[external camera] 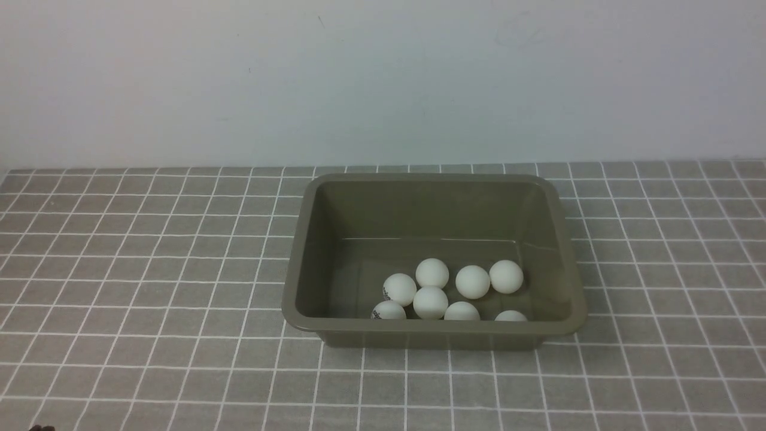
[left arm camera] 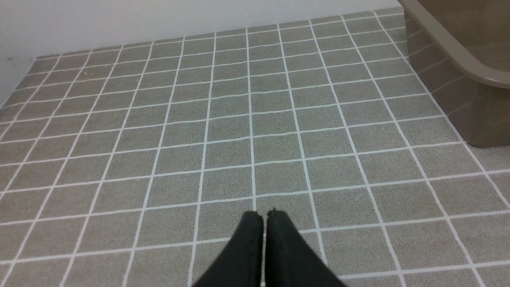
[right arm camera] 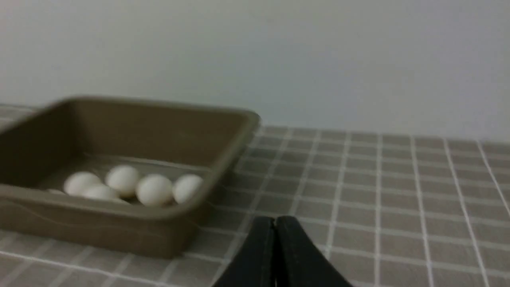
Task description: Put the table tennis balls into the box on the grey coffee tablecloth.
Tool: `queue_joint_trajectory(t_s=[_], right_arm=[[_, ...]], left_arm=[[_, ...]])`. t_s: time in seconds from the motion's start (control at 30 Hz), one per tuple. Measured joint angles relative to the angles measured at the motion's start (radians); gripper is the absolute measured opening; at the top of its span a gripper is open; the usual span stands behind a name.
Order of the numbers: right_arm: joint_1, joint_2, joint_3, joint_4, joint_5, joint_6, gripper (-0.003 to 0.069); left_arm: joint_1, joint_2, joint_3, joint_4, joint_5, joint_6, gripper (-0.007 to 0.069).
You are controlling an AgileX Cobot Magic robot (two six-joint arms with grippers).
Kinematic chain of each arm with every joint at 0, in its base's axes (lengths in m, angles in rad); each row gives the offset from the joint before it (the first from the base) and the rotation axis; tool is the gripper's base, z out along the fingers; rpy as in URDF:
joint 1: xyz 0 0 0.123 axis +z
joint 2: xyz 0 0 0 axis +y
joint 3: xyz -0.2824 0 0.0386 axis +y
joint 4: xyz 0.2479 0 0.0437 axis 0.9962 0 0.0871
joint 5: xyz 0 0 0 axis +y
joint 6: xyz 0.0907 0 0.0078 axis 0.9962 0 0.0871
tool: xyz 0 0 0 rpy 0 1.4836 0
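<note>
A plain pale wall [external camera: 383,78] backs the grey-brown cloth with its grid of thin white lines [external camera: 149,269]. On it, slightly right of centre, sits the shallow olive-grey plastic tub with rounded corners and flared rim [external camera: 302,239], its long axis running left to right. Eight small matte white balls [external camera: 431,302] cluster inside against the near wall, whose rim cuts off the lower part of three. The right wrist view is blurred. The left gripper [left arm camera: 265,215] and right gripper [right arm camera: 275,220] each have their black fingers pressed together, holding nothing, above bare cloth.
</note>
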Motion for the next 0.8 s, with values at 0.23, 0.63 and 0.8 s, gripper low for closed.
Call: queue_joint_trajectory(t_s=[0.23,0.63,0.8], right_arm=[[-0.095,0.001,0.078,-0.006,-0.007,0.004,-0.001],[-0.095,0.001,0.078,-0.006,-0.01,0.005,-0.001],[-0.095,0.001,0.078,-0.006,-0.01,0.007,-0.001]], left_arm=[[0.0,0.0,0.0,0.0,0.001,0.0,-0.0005],[0.0,0.0,0.0,0.0,0.002,0.0,-0.0005],[0.0,0.0,0.0,0.0,0.002,0.0,-0.0005]])
